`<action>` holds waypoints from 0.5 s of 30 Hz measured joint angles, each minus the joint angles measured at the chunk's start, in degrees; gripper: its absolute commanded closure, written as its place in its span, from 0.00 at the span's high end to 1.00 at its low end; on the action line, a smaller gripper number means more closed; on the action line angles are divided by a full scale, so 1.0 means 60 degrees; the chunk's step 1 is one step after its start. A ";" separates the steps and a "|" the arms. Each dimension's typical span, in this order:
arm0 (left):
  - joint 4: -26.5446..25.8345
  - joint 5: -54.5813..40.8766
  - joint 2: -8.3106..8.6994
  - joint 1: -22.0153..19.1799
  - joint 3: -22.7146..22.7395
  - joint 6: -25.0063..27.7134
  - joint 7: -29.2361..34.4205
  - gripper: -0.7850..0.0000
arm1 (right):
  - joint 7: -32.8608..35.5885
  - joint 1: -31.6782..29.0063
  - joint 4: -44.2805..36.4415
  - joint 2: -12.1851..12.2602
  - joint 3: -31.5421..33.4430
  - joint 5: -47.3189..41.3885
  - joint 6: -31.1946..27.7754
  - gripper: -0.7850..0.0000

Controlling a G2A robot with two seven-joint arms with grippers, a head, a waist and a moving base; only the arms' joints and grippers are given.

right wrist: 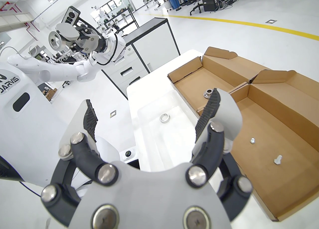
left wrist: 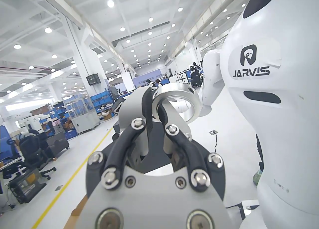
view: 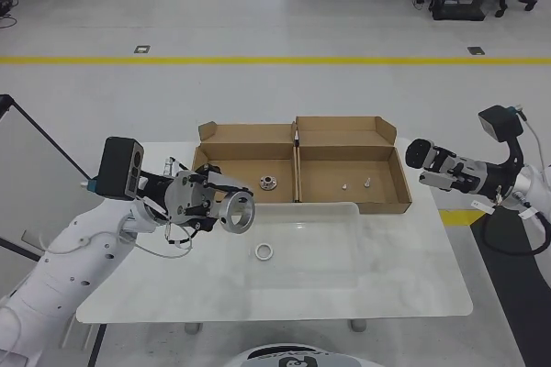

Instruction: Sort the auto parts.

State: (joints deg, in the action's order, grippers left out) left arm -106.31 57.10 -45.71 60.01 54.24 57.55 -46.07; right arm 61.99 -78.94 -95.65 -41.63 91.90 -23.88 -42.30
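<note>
My left gripper (view: 219,204) hangs above the table's left part, shut on a large metal ring (view: 239,211). In the left wrist view one finger (left wrist: 147,105) presses the ring's (left wrist: 185,105) outside and the other sits inside it. A small metal ring (view: 264,250) lies in a clear tray (view: 349,209). A flanged part (view: 267,182) lies in the left cardboard box (view: 243,138). Two small fasteners (view: 346,184) rest in the right box (view: 349,130). My right gripper (view: 411,153) is open and empty beyond the table's right edge; its own view shows the gripper (right wrist: 152,96) facing the boxes.
The white table (view: 413,275) has bare room at the front and right. A dark-framed cabinet (view: 18,165) stands to the left of the table. The two boxes sit side by side along the far edge with flaps up.
</note>
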 measured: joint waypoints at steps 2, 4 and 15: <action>-0.0103 -0.0366 -0.0051 0.0096 -0.0007 -0.0016 -0.0043 0.00 | 0.0000 0.0000 0.0000 0.0000 0.0000 0.0000 0.0000 1.00; -0.0179 -0.0876 -0.0113 0.0164 0.0037 -0.0026 -0.0138 0.00 | 0.0000 0.0000 0.0000 0.0000 0.0000 0.0000 0.0000 1.00; -0.1163 -0.3881 -0.0541 0.0599 0.0374 0.0075 -0.0035 0.00 | 0.0000 0.0000 0.0000 0.0000 0.0000 0.0000 0.0000 1.00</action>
State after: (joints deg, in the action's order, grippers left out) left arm -113.30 33.81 -48.95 63.61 56.49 58.00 -46.28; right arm 61.99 -78.94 -95.65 -41.63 91.90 -23.88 -42.30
